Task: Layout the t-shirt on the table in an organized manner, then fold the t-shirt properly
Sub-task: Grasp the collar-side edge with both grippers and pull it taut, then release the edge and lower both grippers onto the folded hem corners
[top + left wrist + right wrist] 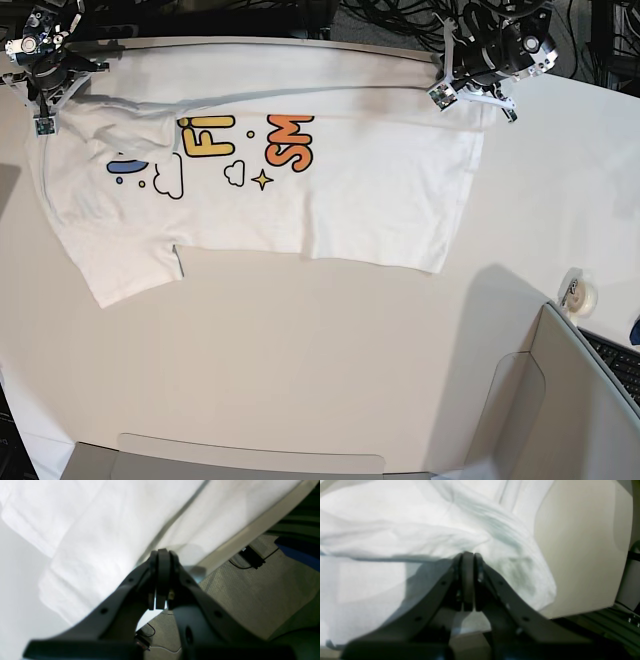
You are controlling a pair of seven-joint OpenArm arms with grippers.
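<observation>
A small roll of tape (pixel 580 294) sits at four o'clock, a dark keyboard (pixel 617 362) lower behind a grey panel (pixel 575 400), and tangled black cables (pixel 400 15) at twelve.

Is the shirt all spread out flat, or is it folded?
Partly folded. The t-shirt has its top edge turned over, hiding the upper halves of the letters; the rest lies flat on the table.

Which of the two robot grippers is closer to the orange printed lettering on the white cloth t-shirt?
The left gripper. It sits at the white cloth t-shirt's far edge, nearer the orange lettering. The right gripper is at the opposite end, beyond the yellow letters.
</observation>
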